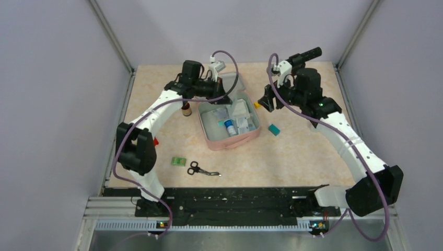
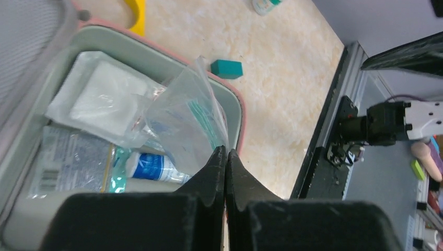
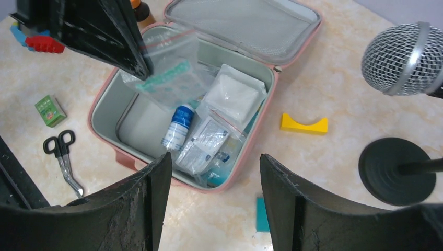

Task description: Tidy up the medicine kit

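The medicine kit (image 1: 230,141) lies open mid-table, a pink case with a pale lining and its mesh lid (image 3: 245,23) folded back. Inside are a white gauze pack (image 3: 232,97), a blue-and-white tube (image 3: 177,125) and clear packets (image 3: 206,144). My left gripper (image 2: 225,151) is shut on the corner of a clear zip bag (image 2: 183,120) with teal contents, held just above the kit's left half (image 3: 167,73). My right gripper (image 3: 214,157) stands open and holds nothing, above the table near the kit's right side (image 1: 266,99).
Black scissors (image 1: 201,169) and a small green box (image 1: 179,161) lie in front of the kit. A teal block (image 1: 274,129) and a yellow wedge (image 3: 304,124) lie to its right, a brown bottle (image 1: 186,110) to its left. A microphone (image 3: 402,57) stands on a round base (image 3: 397,170).
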